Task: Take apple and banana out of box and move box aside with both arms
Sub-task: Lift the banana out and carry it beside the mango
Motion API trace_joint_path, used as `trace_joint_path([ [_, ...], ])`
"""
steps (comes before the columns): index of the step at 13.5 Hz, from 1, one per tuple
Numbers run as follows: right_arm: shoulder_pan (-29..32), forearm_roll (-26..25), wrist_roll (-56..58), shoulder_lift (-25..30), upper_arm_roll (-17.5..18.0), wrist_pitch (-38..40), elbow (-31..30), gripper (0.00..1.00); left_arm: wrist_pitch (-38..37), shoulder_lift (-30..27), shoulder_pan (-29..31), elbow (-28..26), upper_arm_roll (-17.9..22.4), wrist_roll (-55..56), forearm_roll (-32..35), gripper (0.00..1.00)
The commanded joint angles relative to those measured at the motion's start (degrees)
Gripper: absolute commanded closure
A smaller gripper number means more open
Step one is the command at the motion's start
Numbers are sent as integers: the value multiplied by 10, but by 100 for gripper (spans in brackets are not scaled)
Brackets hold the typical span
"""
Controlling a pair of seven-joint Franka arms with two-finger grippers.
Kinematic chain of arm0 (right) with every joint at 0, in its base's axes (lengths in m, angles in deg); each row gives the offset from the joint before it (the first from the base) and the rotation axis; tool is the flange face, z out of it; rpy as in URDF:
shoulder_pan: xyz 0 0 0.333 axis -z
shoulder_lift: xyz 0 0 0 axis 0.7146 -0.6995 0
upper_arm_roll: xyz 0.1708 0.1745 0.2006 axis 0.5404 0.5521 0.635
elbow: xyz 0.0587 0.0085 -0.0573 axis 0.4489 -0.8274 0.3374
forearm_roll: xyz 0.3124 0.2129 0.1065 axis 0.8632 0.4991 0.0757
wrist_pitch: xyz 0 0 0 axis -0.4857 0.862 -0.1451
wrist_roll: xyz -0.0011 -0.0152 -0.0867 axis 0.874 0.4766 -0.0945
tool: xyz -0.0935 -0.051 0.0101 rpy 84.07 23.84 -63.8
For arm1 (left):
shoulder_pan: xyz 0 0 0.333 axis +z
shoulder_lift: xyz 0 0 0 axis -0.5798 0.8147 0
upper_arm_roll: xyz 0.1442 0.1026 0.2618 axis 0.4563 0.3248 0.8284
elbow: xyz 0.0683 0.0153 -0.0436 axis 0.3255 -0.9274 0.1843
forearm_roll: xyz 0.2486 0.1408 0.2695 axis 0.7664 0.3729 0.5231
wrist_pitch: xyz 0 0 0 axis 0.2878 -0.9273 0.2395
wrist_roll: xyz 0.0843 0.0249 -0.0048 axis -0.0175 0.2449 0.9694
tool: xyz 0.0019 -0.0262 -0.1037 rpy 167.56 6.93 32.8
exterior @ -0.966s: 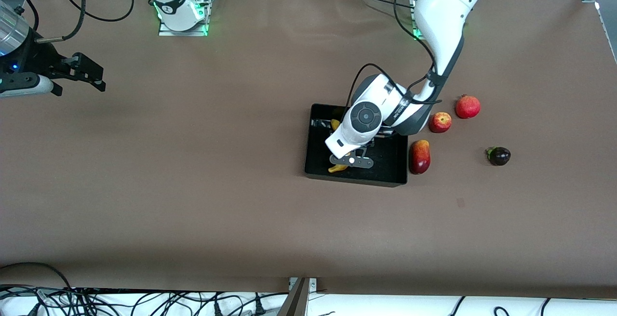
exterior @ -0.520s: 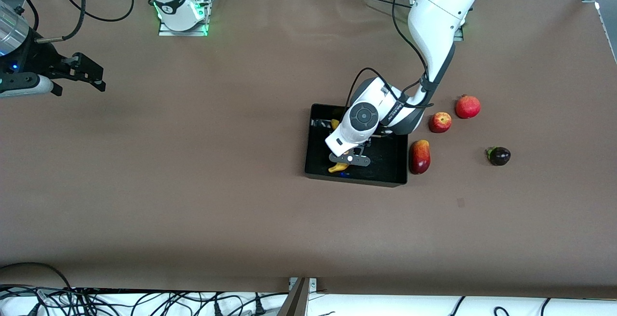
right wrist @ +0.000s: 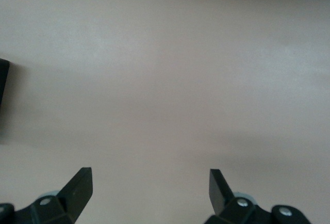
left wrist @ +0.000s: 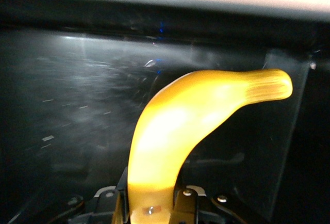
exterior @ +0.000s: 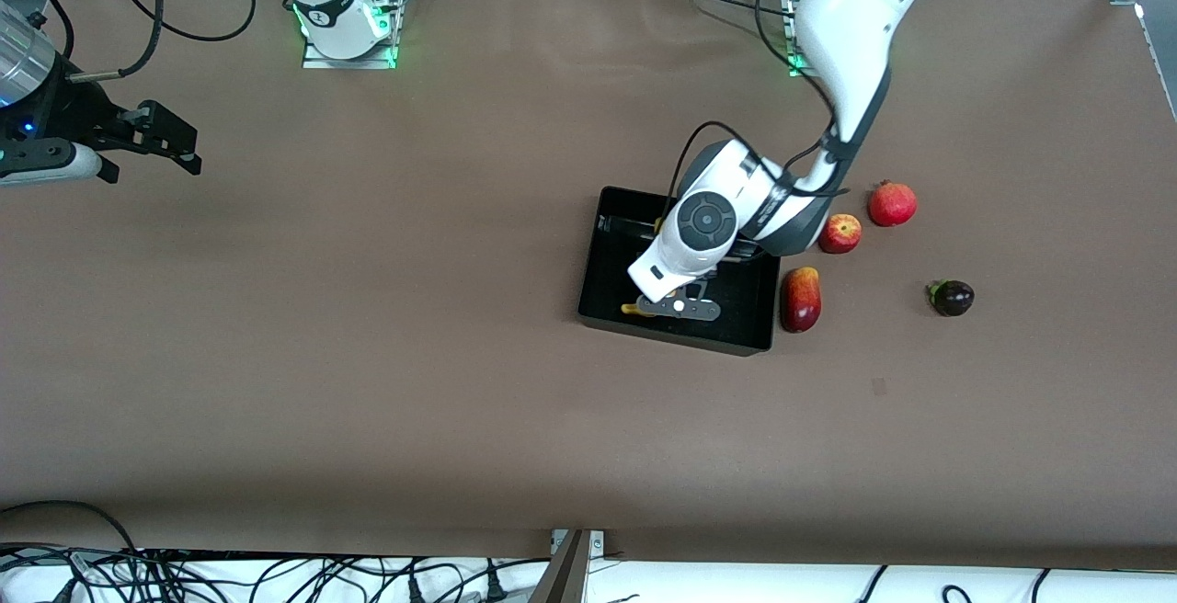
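The black box [exterior: 611,258] sits mid-table. My left gripper [exterior: 668,309] is down inside it, shut on the yellow banana, of which only small bits of both ends show from the front. In the left wrist view the banana [left wrist: 180,126] curves out from between the fingers [left wrist: 116,211] over the box's glossy floor [left wrist: 67,110]. I cannot tell whether it touches the floor. The small red apple [exterior: 839,233] lies on the table beside the box, toward the left arm's end. My right gripper [exterior: 175,148] waits, open and empty, over the table at the right arm's end [right wrist: 150,182].
A red and yellow mango [exterior: 801,300] lies against the box's wall, nearer the camera than the apple. A round red fruit [exterior: 892,203] and a dark purple fruit [exterior: 952,297] lie farther toward the left arm's end. Brown tabletop [exterior: 368,355] surrounds them.
My left gripper has shifted a little inside the box with the banana, and less banana now shows. The box has turned slightly. The right arm has not moved.
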State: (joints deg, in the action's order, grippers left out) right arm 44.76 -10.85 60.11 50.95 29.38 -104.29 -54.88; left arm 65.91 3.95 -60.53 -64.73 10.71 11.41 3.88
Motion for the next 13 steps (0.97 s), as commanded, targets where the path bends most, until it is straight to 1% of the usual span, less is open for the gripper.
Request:
trace_joint_path([
  [1, 2, 0, 2, 2, 2, 6, 4, 0, -141, -50, 36, 61, 0, -4, 6, 100],
  [3, 2, -1, 1, 2, 2, 6, 4, 0, -218, -50, 66, 117, 1, -13, 7, 100],
  [4, 2, -1, -4, 2, 2, 6, 5, 0, -235, -50, 85, 127, 2, -30, 7, 100],
  [6, 2, 0, -6, 2, 2, 6, 5, 0, -238, -47, 142, 121, 9, -79, 8, 100],
  [7, 2, 0, -7, 2, 3, 6, 4, 0, -237, -42, 178, 119, 9, -117, 21, 100],
  [8, 2, 4, -8, 2, 3, 6, 5, 0, -233, -32, 206, 118, 9, -155, 48, 100],
  [9, 2, 9, -9, 3, 3, 6, 5, 0, -228, -19, 223, 116, 9, -185, 67, 100],
  [10, 2, 11, -5, 1, 3, 6, 4, 0, -214, -8, 235, 107, 9, -201, 72, 100],
  [11, 2, 18, -2, -5, 3, 5, 3, 0, -187, -7, 255, 87, 9, -224, 83, 100],
  [12, -5, 29, -8, -21, 4, 1, 3, 0, -137, -3, 274, 56, 9, -264, 88, 100],
  [13, -29, 34, -9, -45, 4, -4, 4, 0, -59, -9, 293, 4, 9, -304, 90, 100],
])
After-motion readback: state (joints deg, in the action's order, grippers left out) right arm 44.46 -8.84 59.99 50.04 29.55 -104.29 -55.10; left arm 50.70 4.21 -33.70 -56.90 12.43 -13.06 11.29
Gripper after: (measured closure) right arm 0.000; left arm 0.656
